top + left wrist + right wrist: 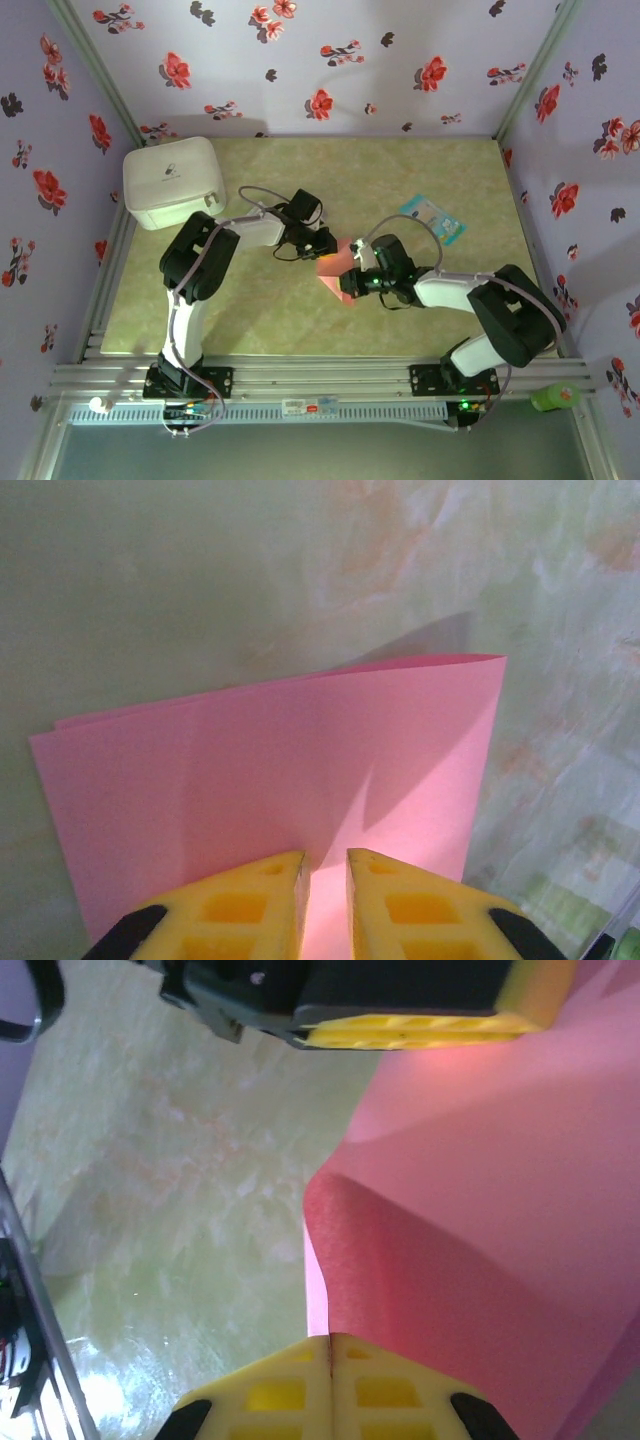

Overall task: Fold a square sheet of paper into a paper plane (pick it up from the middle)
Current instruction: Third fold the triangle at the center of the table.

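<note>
One folded pink sheet (337, 272), two grippers on it: left gripper (325, 868) at eleven o'clock, right gripper (330, 1348) at four

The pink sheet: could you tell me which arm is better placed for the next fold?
Probably right: the right gripper pinches a curled flap of the sheet; the left gripper anchors its edge.

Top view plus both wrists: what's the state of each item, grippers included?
square sheet of paper: folded double, bowed, held in the right gripper.
left gripper: part shut, pressing down on the paper.
right gripper: shut on the paper, fingertips together.
white box: closed, at the far left corner.
teal-and-white packet: lying flat, untouched, far right.
</note>
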Robot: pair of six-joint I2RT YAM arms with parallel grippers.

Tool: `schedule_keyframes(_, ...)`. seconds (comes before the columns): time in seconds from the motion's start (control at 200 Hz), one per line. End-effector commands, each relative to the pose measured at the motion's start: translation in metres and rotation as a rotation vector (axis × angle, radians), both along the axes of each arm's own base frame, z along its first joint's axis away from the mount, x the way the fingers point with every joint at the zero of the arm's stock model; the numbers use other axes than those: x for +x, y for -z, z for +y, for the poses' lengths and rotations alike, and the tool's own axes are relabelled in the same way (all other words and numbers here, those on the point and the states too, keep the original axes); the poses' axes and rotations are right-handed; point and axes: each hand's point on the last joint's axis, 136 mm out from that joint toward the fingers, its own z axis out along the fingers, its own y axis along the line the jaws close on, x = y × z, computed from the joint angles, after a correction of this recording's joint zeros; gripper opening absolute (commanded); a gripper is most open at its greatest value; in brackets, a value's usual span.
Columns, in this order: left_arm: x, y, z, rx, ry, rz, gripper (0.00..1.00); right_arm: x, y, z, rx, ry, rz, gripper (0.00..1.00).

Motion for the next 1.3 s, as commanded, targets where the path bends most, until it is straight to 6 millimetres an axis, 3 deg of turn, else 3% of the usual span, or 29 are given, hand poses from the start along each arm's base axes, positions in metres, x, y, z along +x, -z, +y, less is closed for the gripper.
schedule_keyframes(0.0, -0.014, 0.025, 0.012, 0.075, 0.003, 0.044, 0.19, 0.013, 0.008, -0.013, -0.112, 0.040, -0.019, 0.00)
schedule_keyframes(0.42, -0.013, 0.023, 0.011, 0.070, -0.002, 0.040, 0.19, 0.026, 0.012, -0.024, -0.211, 0.065, -0.044, 0.00)
schedule_keyframes(0.845, -0.012, 0.022, 0.010, 0.068, -0.002, 0.037, 0.19, 0.037, 0.010, -0.022, -0.226, 0.072, -0.066, 0.00)
schedule_keyframes(1.295, -0.012, 0.019, 0.009, 0.063, 0.000, 0.035, 0.19, 0.036, 0.013, -0.025, -0.246, 0.079, -0.061, 0.00)
